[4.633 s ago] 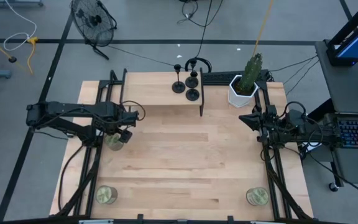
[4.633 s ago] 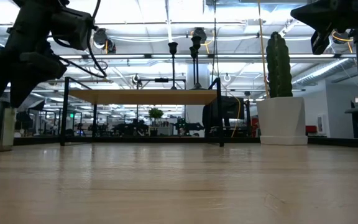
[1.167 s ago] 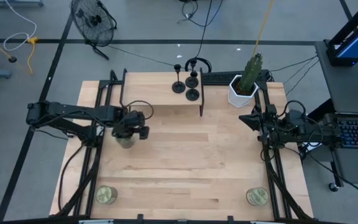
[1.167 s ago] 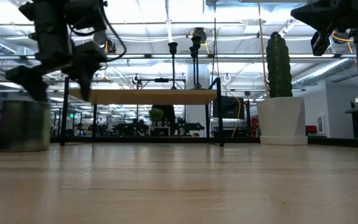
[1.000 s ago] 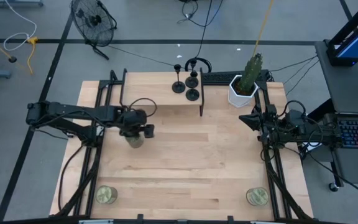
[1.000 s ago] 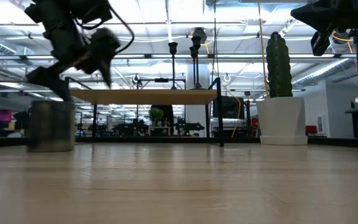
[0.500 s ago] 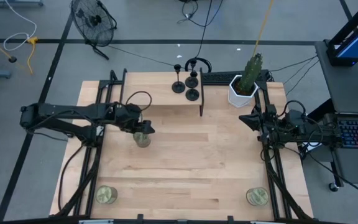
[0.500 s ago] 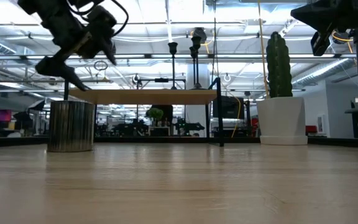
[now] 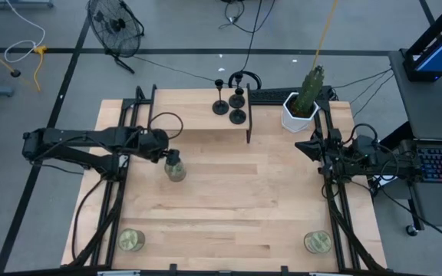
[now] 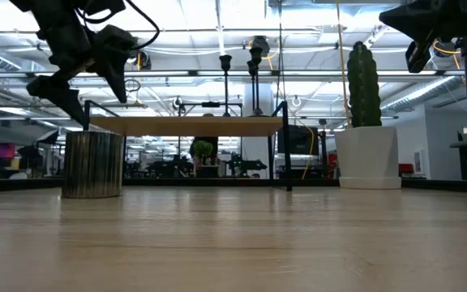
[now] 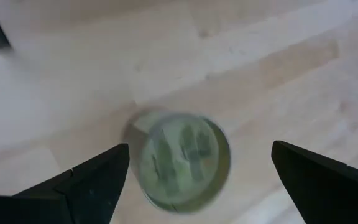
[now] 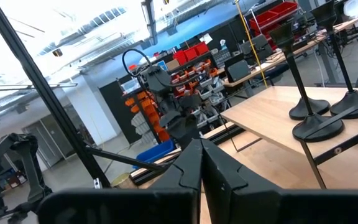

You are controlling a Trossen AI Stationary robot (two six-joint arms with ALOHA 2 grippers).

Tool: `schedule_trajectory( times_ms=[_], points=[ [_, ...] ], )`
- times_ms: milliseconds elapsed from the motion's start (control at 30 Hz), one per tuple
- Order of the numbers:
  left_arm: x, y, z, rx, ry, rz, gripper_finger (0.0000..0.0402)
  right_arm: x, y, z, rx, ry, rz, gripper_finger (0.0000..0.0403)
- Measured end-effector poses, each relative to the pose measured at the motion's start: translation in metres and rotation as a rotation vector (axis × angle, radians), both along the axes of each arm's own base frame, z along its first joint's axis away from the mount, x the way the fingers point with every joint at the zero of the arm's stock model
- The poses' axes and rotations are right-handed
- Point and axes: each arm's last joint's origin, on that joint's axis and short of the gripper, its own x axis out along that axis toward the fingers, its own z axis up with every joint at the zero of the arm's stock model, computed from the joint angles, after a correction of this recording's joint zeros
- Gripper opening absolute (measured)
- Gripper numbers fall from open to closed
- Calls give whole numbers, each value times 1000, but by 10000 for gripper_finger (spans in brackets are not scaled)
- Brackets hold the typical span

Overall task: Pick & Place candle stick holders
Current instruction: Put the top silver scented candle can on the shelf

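Three black candle stick holders [image 9: 237,98] stand on their round bases on a raised wooden shelf [image 9: 198,107] at the table's far side; the right wrist view shows them too [image 12: 319,127]. My left gripper [image 9: 167,153] is open and hangs just above and to the left of a greenish glass jar candle [image 9: 176,170]. The low view shows its fingers [image 10: 75,89] clear of the jar's top [image 10: 93,165]. In the left wrist view the jar [image 11: 179,162] lies below the open gripper [image 11: 201,148]. My right gripper [image 9: 307,146] waits shut at the table's right edge [image 12: 201,165].
A white pot with a cactus [image 9: 300,107] stands at the far right, beside the shelf. Two more jar candles sit near the front edge, one left [image 9: 131,240] and one right [image 9: 318,242]. Bare wood [image 9: 244,199] lies across the table's middle.
The jar candle has slid toward the table's right with my left gripper over it, then come to rest upright. My left gripper has since risen off it, drawn back a little toward the table's left edge and rolled, its fingers staying wide apart.
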Motion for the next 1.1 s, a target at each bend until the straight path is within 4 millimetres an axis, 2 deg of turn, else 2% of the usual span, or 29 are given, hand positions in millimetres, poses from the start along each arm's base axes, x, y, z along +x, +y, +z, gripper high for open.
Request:
schedule_trajectory(
  times_ms=[200,867,1100],
  points=[
    [0,1,0,53,8,-44,399,0,0,0,6,-1,1,0],
    [-1,1,0,-7,-5,92,400,0,0,0,3,-1,1,0],
    [3,-4,-3,-29,14,59,400,0,0,0,3,-1,1,0]
  ],
)
